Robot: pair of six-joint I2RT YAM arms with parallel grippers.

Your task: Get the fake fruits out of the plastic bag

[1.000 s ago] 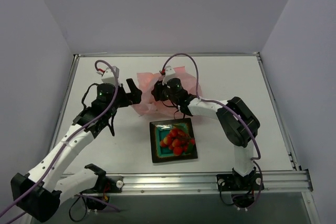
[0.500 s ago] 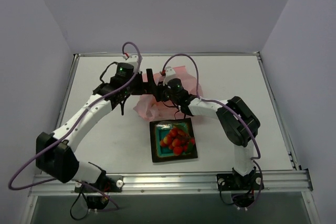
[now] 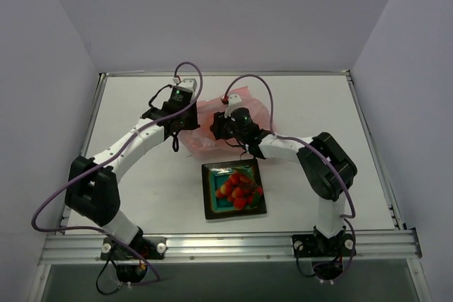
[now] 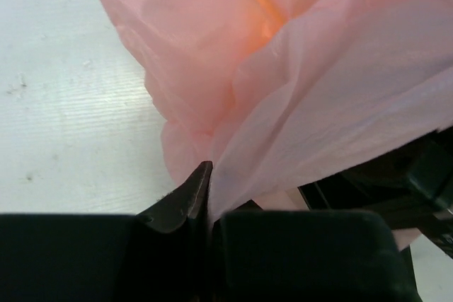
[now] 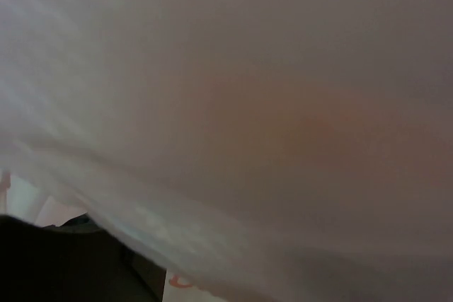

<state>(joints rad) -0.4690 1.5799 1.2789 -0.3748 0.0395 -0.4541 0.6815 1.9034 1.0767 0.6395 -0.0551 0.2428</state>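
The pink plastic bag point(image 3: 204, 144) lies crumpled behind the dish, between my two grippers. My left gripper point(image 3: 186, 124) is at the bag's left edge. In the left wrist view the left gripper point(image 4: 210, 199) is shut on a fold of the bag point(image 4: 318, 90). An orange glow point(image 4: 263, 15) shows through the film higher up. My right gripper point(image 3: 219, 130) is pushed into the bag's middle. Bag film point(image 5: 226, 104) fills the right wrist view and hides all but one jaw. A cluster of red fake fruits point(image 3: 239, 187) lies in the dish.
The square teal dish point(image 3: 210, 208) with a dark rim stands in front of the bag, near the table's middle. The right arm's forearm point(image 3: 283, 148) runs along the dish's far right corner. White walls close the table on three sides.
My left arm swung right and down from beside the bag to its left edge, and its open jaws closed on the film. The right arm shifted only slightly.
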